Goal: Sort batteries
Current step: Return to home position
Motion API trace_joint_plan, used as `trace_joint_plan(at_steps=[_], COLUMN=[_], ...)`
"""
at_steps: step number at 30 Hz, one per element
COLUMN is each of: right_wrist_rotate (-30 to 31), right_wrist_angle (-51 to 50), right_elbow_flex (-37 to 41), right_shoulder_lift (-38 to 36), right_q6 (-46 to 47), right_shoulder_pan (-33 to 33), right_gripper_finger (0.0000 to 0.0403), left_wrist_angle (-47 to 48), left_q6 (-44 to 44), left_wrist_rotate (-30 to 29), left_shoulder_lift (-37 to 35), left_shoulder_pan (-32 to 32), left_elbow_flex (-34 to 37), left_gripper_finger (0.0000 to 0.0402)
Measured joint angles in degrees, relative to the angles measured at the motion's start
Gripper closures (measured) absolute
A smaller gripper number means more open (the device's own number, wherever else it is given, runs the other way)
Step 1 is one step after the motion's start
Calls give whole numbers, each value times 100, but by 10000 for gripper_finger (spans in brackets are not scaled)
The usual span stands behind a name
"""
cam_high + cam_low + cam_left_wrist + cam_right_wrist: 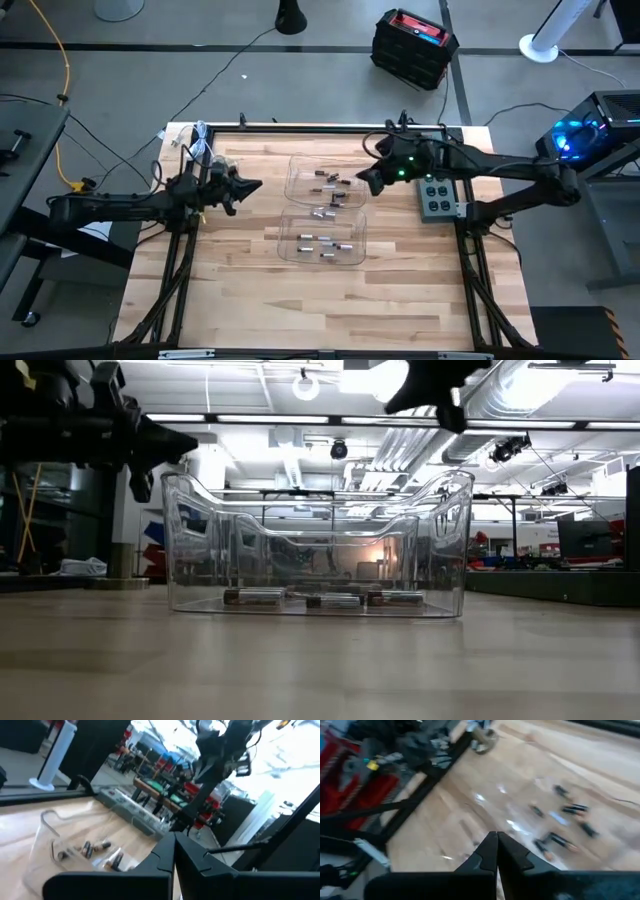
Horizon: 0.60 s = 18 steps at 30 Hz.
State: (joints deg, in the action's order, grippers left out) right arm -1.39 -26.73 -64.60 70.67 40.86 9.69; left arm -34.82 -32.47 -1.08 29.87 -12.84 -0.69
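Showing a late stage of sorting the batteries (330, 210), read left to right with the far tray (292, 170) as the reference.

- **Left gripper:** Well to the left of the far tray, the left gripper (252, 186) is hovering above the table (240, 290). Its fingers are pressing together on nothing, as its own wrist view confirms.
- **Far tray:** Inside it, the dark cells (335, 183) are lying on their sides. Their long axes are pointing several ways, some across the table and some slanting.
- **Near tray:** Touching the far tray's front edge, the near tray (283, 240) is holding the silvery cells (322, 240). These are lying flat in rough rows, with long axes running mostly left to right. The low view is showing three of them lengthwise along its floor.
- **Seam:** A few cells close to the seam between the trays cannot be assigned to either tray.
- **Right gripper:** At the far tray's right rim, the right gripper (364, 180) is hanging raised, its fingers likewise closed and empty.
- **Power strip:** Farther right of the far tray, the power strip (437, 196) is lying close by the right arm.

No cells are showing on the boards outside the trays, so the sorting is judged complete. Only parking the arms appears to be left.
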Motion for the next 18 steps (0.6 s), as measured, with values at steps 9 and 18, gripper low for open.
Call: trace_joint_plan(at_steps=[9,18], right_wrist_rotate=[143,-931], right_wrist_angle=[395,5012], right_elbow_flex=[1317,4285], right_shoulder_lift=[-986,-1850], right_q6=[-61,-517], right_shoulder_pan=[-261,1019], right_gripper_finger=[403,403], left_wrist_angle=[-234,-195], left_q6=[-334,-334], left_wrist_rotate=[-70,-70], left_shoulder_lift=[-4,-4], left_shoulder_pan=[2,2], left_elbow_flex=[-4,-4], left_gripper_finger=[401,401])
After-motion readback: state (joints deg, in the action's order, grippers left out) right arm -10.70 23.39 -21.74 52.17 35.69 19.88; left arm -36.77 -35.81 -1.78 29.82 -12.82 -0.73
